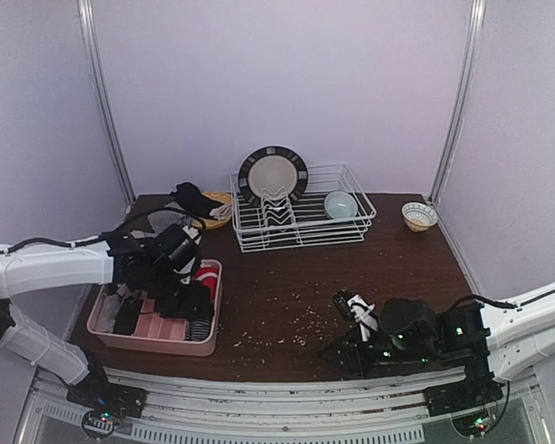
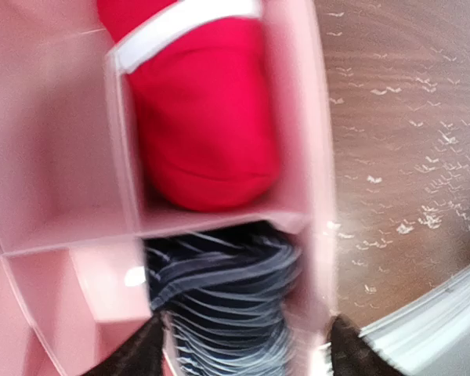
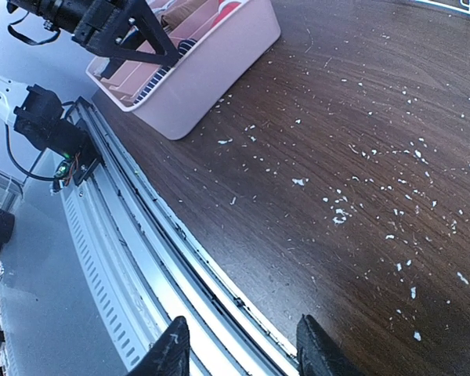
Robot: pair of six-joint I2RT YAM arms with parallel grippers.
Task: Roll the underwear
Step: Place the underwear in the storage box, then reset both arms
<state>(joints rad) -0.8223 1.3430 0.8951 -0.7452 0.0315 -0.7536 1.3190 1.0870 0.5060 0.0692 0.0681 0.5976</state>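
Observation:
A pink compartment tray (image 1: pixel 211 344) stands at the table's front left. In its right-hand compartments a rolled red underwear with a white waistband (image 2: pixel 204 110) lies behind a rolled black-and-white striped one (image 2: pixel 227 305). My left gripper (image 2: pixel 243 356) hangs over the striped roll, open, one fingertip (image 2: pixel 137 352) on each side and wider than the compartment. More dark cloth (image 1: pixel 192 197) lies at the back left of the table. Low at the front edge, my right gripper (image 3: pixel 243 352) is open with nothing between its fingers.
A white wire dish rack (image 1: pixel 301 229) at the back holds a dark-rimmed plate (image 1: pixel 273 174) and a pale bowl (image 1: pixel 340 203). A small bowl (image 1: pixel 419 215) sits at the back right. White crumbs (image 1: pixel 296 324) dot the dark wooden table. A metal rail (image 3: pixel 141 235) runs along the front edge.

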